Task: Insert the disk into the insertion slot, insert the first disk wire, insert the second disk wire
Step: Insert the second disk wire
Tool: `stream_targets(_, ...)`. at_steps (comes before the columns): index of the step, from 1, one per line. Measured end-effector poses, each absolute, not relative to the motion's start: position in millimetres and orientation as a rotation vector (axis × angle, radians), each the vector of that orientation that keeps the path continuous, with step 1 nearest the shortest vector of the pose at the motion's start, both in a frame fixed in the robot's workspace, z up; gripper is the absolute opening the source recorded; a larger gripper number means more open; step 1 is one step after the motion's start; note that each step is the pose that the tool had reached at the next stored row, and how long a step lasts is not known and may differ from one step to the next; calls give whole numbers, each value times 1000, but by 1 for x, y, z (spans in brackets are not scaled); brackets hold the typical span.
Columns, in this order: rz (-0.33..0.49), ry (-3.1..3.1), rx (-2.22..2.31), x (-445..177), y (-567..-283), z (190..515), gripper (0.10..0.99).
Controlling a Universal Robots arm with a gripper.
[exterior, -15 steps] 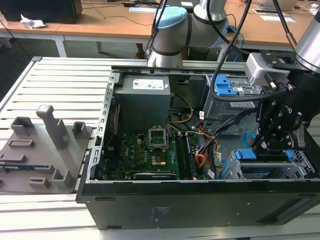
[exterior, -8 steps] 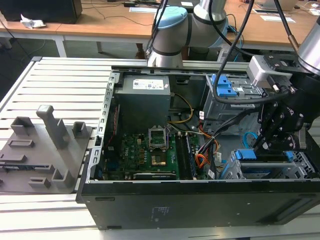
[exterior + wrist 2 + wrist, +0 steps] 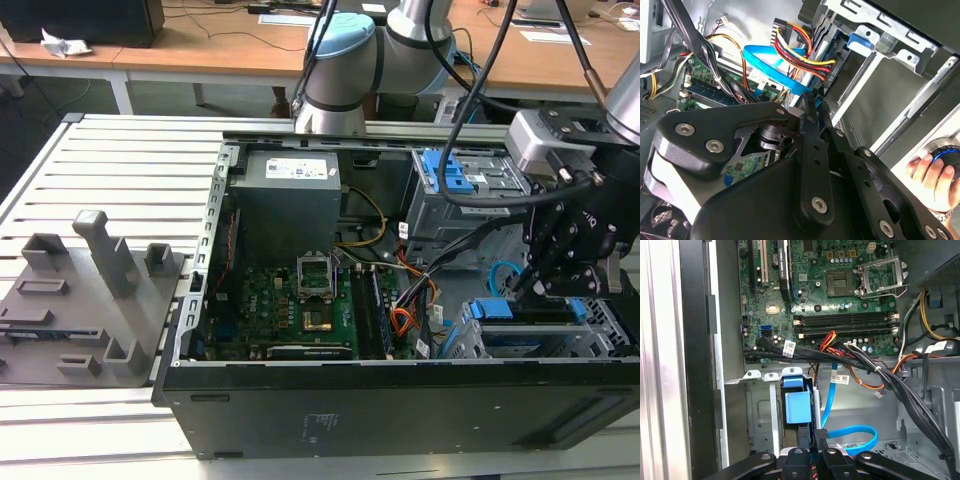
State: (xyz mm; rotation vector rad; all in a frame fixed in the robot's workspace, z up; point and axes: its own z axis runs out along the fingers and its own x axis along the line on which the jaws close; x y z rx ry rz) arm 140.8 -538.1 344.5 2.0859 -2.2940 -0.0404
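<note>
The case lies open on the table. Inside it, the motherboard is at the exterior view's left, the drive cages at its right.

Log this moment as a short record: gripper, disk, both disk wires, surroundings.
gripper: gripper low inside the case's drive corner, fingers close together
disk: blue-framed disk seated in the insertion slot
second disk wire: light-blue cable looping beside the fingertips
first disk wire: orange bundle near the cage
surroundings: a hand at the second wrist view's edge
</note>
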Motion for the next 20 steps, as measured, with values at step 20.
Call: stream_targets(20, -43, -2288, 2093, 143, -539, 334, 235)
